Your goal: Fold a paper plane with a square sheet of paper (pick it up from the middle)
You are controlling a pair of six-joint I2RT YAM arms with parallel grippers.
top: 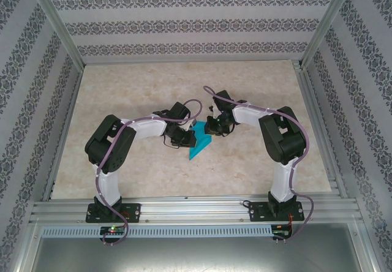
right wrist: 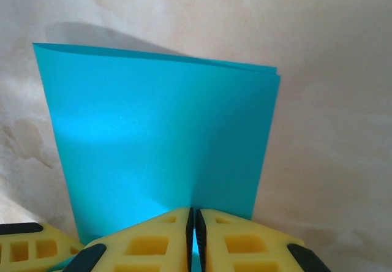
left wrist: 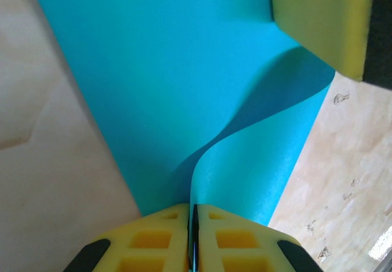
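1. The square sheet of paper [top: 199,144] is held mid-table between the two arms. It is thin, smooth and teal, doubled into two layers, one of them curling.
2. The left gripper [left wrist: 193,214] is clamped on its left edge, ribbed yellow pads [left wrist: 153,238] pressed together.
3. The right gripper [right wrist: 194,218] pinches the right edge likewise.
4. The table [top: 141,88] is pale and marbled.

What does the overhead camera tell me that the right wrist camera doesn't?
Overhead: the left gripper and right gripper meet at the teal paper mid-table, with patterned walls around. Right wrist: the paper is folded double, with two layers at its far edge and yellow fingers shut on it. Both: the teal paper and the marbled table.
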